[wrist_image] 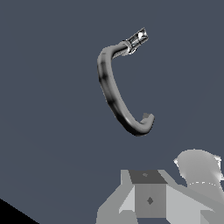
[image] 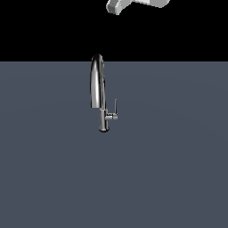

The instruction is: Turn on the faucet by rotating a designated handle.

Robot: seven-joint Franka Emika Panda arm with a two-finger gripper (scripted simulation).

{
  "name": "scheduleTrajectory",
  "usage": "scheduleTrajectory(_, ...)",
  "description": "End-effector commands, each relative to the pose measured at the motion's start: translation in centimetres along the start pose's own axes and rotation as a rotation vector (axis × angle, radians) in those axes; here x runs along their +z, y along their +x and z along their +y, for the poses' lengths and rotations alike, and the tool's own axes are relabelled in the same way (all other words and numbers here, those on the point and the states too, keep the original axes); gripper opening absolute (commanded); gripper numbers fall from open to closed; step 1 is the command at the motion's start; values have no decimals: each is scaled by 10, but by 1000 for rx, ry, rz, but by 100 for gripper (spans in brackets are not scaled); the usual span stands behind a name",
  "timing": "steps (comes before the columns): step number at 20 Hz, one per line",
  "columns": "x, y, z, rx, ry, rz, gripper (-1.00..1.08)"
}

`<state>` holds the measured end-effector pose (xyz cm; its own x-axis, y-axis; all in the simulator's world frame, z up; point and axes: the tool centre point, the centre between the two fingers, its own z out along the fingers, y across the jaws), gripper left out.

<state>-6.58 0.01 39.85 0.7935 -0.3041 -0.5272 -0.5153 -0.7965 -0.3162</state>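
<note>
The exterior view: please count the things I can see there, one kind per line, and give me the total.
Tall shiny chrome gooseneck faucet: 1
Thin straight grey metal lever handle on the faucet's lower stem: 1
Flat grey-blue surface that the faucet stands on: 1
White robot arm part at the upper edge, fingers not visible: 1
Total: 4

Only a small pale part of the arm (image: 136, 4) shows at the top edge of the exterior view. In the wrist view the tool (wrist_image: 151, 199) body is visible, but whether its jaws are apart cannot be told.
</note>
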Motion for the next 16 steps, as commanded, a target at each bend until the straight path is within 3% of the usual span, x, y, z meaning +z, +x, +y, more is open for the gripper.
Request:
scheduleTrajectory(1,4,17,-1,41,42,-41,-100)
scheduleTrajectory(16,43,123,3,305,314,-307,-100)
